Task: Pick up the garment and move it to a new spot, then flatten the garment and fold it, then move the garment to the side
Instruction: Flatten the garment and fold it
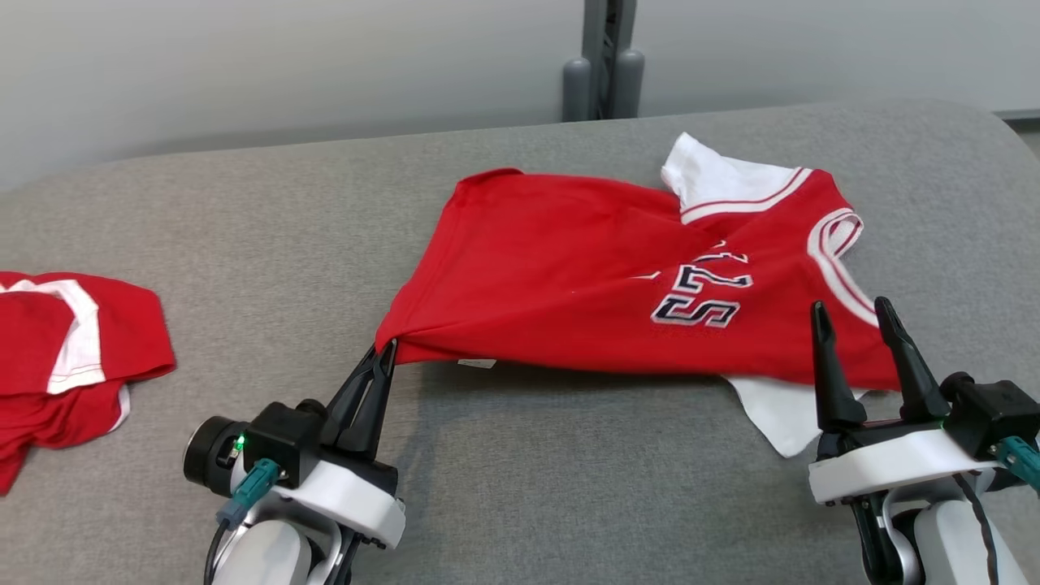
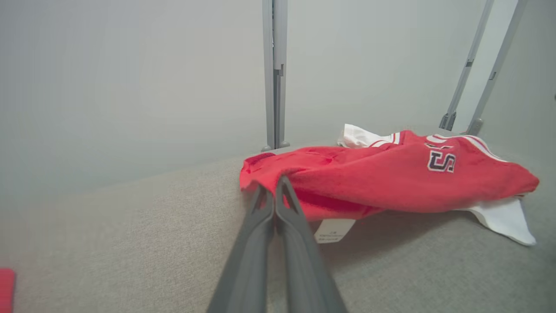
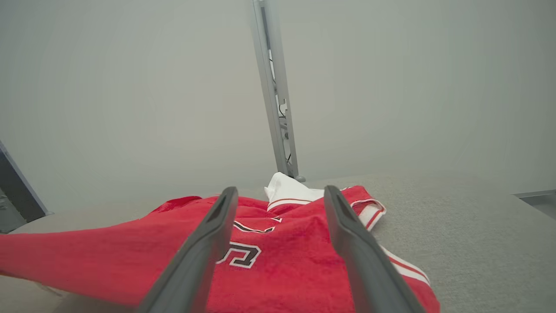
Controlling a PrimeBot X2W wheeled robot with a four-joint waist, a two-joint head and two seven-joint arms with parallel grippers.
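Note:
The garment (image 1: 569, 268) is a red jersey with white sleeves and dark lettering, spread across the middle of the grey table. My left gripper (image 1: 385, 351) is shut on its near left hem corner, and the cloth bunches at the fingertips. The left wrist view shows the same pinch, the gripper (image 2: 273, 184) closed on the red garment (image 2: 391, 182) with a white label hanging just beneath. My right gripper (image 1: 849, 313) stands open over the near right edge, by the white sleeve. In the right wrist view its fingers (image 3: 217, 234) straddle the garment (image 3: 282, 261) with a wide gap.
Another red and white garment (image 1: 73, 366) lies crumpled at the table's left edge. A grey metal post (image 1: 605, 57) rises behind the table (image 1: 244, 227) against a pale wall. Bare grey table surface lies in front of the jersey and to its left.

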